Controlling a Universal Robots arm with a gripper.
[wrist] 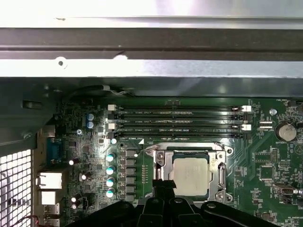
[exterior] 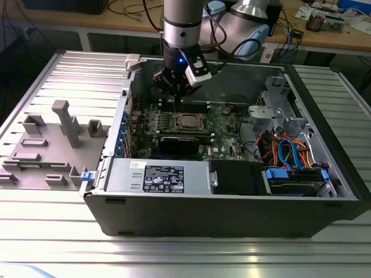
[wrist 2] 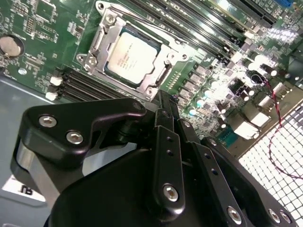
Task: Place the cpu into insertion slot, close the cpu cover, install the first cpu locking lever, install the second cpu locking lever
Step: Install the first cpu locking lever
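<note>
Silver-grey cpu (wrist: 191,176) sits in the insertion slot (wrist: 189,154), inside the open case (exterior: 232,214).

Bright overhead light, glare streaks on the ribbed table (exterior: 174,258), blown-out highlights on the green board (wrist 2: 47,28), case (exterior: 232,217) interior shadowed.

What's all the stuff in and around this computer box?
dark grey open computer case: one, on ribbed metal table
green circuit board: one, flat inside the case
square silver-grey cpu chip: one, mid-board
thin silver metal cpu cover: one, framing the cpu
long black memory slots: eight, beside the cpu
blue and orange cables: bundle, inside, exterior view's right
grey plastic fixture: one, exterior view's left
black gripper: one, shut, over the board near the cpu
</note>
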